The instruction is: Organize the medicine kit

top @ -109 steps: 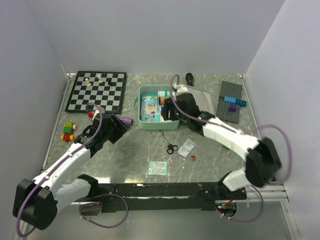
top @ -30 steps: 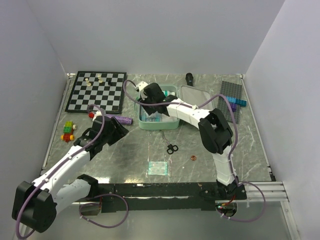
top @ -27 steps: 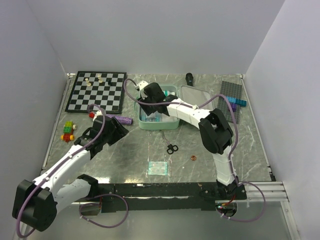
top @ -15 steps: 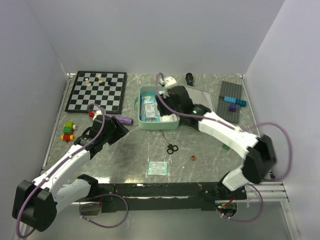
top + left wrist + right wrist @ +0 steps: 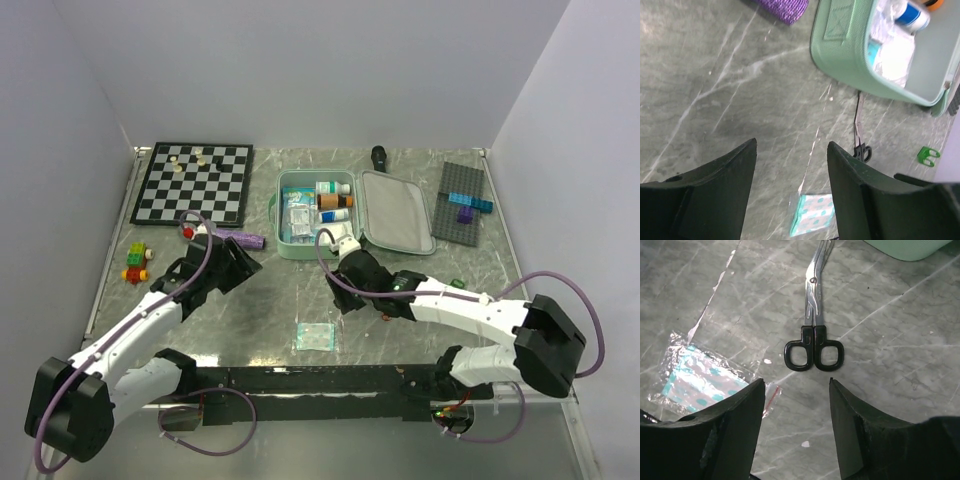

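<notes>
- A black-and-white chessboard (image 5: 192, 182) lies at the far left of the table, with a few pieces on its back rows. A small cluster of coloured toy bricks (image 5: 136, 262) sits nearer the front.
- The left gripper (image 5: 792, 150) hangs over bare marbled table (image 5: 270, 300), its fingers spread wide with nothing between them.
- A purple ribbed roll (image 5: 244, 240) lies just beyond that gripper, near the kit's left wall.
- The medicine kit (image 5: 281, 215) sits open at the middle of the table, toward the back. Packets lie in its left part and small bottles in its right. The lid (image 5: 397, 210) lies flat to the right.
- A clear sachet with teal dots (image 5: 318, 336) lies near the front edge.
- The right gripper (image 5: 796, 390) is low over the table in front of the kit, its fingers parted and empty. Closed black-handled scissors (image 5: 814, 347) lie just ahead of it, blades pointing at the kit.
- A small green clip (image 5: 458, 285) lies further right.
- A grey studded baseplate (image 5: 463, 195) with blue and purple bricks is at the far right.
</notes>
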`<state>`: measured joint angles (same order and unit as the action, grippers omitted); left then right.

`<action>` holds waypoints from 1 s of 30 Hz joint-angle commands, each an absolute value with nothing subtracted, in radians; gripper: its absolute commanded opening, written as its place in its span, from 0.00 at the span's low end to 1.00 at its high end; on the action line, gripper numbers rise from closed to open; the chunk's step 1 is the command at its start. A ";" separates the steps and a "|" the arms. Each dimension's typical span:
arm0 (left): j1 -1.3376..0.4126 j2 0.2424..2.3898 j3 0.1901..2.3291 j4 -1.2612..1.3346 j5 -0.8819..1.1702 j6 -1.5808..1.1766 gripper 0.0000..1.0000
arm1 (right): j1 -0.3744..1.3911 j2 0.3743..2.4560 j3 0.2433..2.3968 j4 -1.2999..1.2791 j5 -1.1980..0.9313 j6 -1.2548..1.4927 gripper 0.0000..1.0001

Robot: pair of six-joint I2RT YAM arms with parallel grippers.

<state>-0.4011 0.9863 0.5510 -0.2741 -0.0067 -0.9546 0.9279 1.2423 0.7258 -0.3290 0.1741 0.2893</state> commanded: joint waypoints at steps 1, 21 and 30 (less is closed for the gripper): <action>-0.397 0.951 0.538 -0.238 0.031 -0.942 0.63 | 0.927 1.333 0.811 -0.258 0.198 0.322 0.62; -0.397 0.905 0.517 -0.262 0.014 -0.933 0.63 | 0.844 1.729 1.088 -0.388 0.118 0.293 0.57; -0.397 0.916 0.506 -0.255 0.017 -0.936 0.63 | 0.808 1.773 1.085 -0.354 0.045 0.290 0.54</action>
<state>-0.4011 0.9127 0.5106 -0.2810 0.0078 -0.9504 0.8349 1.7550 1.0538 -0.3767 0.1024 0.2905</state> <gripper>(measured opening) 0.631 0.560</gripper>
